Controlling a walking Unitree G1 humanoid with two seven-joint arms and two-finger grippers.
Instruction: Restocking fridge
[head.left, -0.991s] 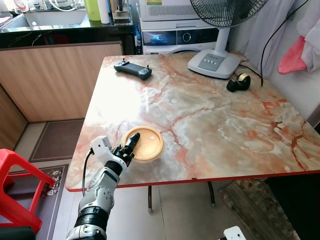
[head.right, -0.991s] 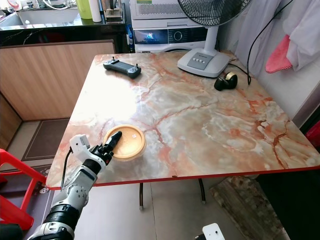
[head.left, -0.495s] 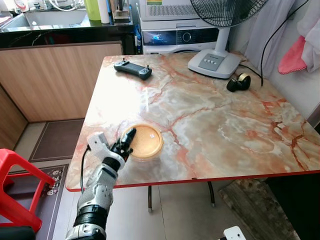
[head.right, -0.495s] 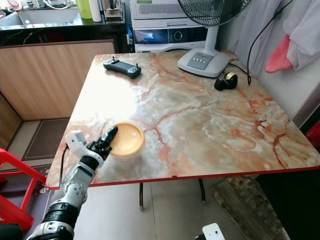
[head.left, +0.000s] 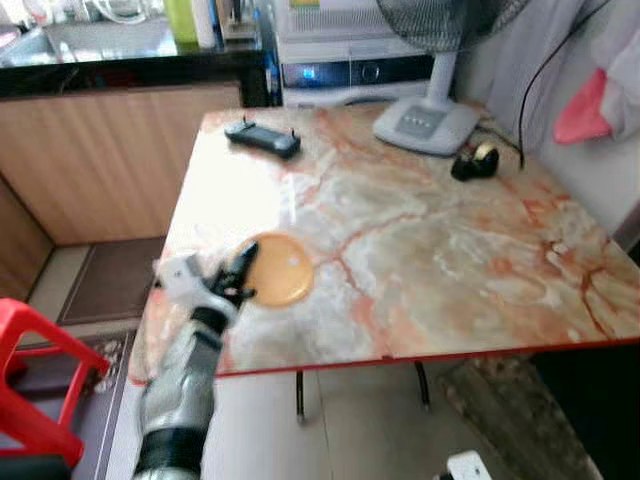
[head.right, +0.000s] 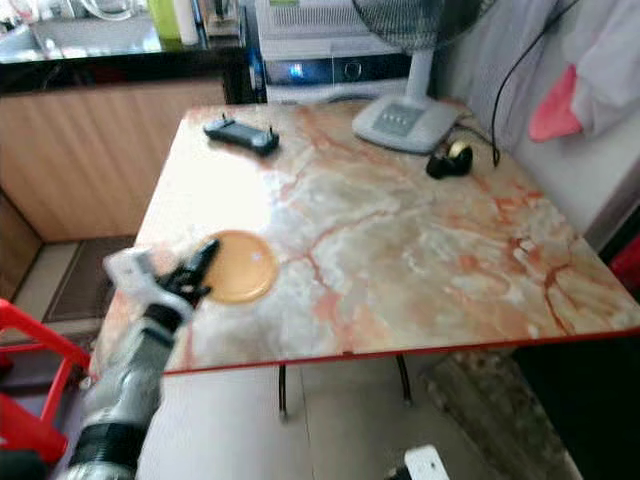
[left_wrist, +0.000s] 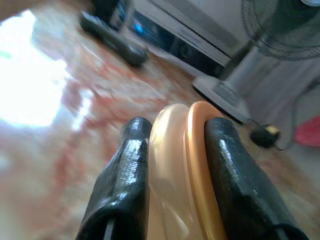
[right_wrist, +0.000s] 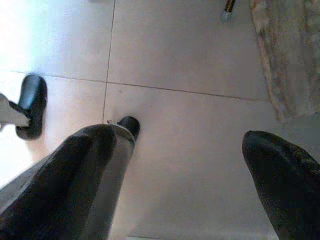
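Against the pictures from 1 s and 0.5 s ago, the whole head view is now blurred and slightly shifted, so the camera has moved; the left gripper (head.left: 240, 276) has drawn back toward the table's near-left corner and the round, flat orange plastic lid (head.left: 272, 268) has come with it, now held further left above the marble-patterned table with a red edge (head.left: 450, 250) than before. The head views place the lid raised and tilted near the table's left edge, with the gripper's 2 black fingers at its left rim. The left wrist view adds what the head views cannot resolve: the fingers (left_wrist: 125, 180) are clamped on the lid's rim, 1 on each face, and the lid shows edge-on as a glossy, pale-orange, translucent disc with a raised lip. That view also looks past the lid to the black handheld controller (head.left: 262, 138), the white pedestal fan base (head.left: 425, 122) and the small black-and-gold tape roll (head.left: 475, 160) on the far part of the table. The right wrist view shows pale floor tiles, with the right gripper (right_wrist: 197, 155) hanging low, its 2 fingers wide apart and holding nothing.
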